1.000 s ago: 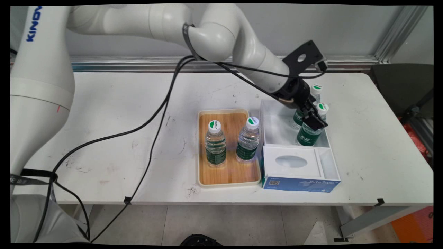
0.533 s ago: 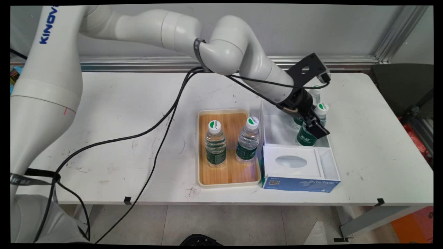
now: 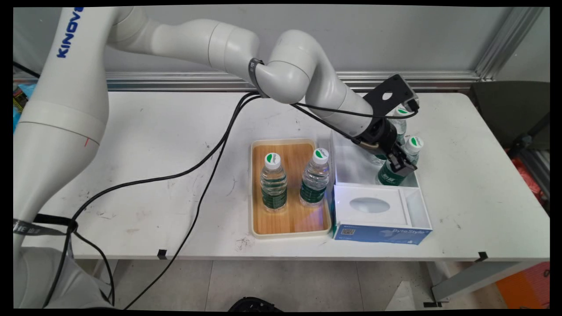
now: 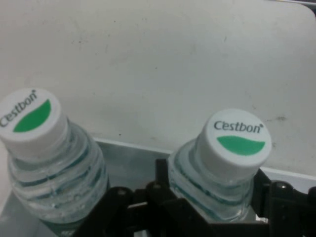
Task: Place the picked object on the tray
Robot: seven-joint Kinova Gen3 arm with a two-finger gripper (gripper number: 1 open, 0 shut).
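The black jaws (image 4: 212, 197) close around a clear plastic water bottle (image 4: 222, 168) below its white cap (image 4: 236, 140) — a filled bottle, likely weighty and slippery; its twin (image 4: 52, 168) stands beside.

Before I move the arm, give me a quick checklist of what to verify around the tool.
1. Bottle centred in the tool: ok, it sits mid-tool in the hand view.
2. Grip actually closed on it: ok.
3. That bottle upright, cap on: ok.
4. Neighbour bottle apart from the tool: ok, a gap shows between them.
5. White box wall apart from the tool: cannot tell.
6. Two bottles on the wooden tray upright and away from the arm: ok.
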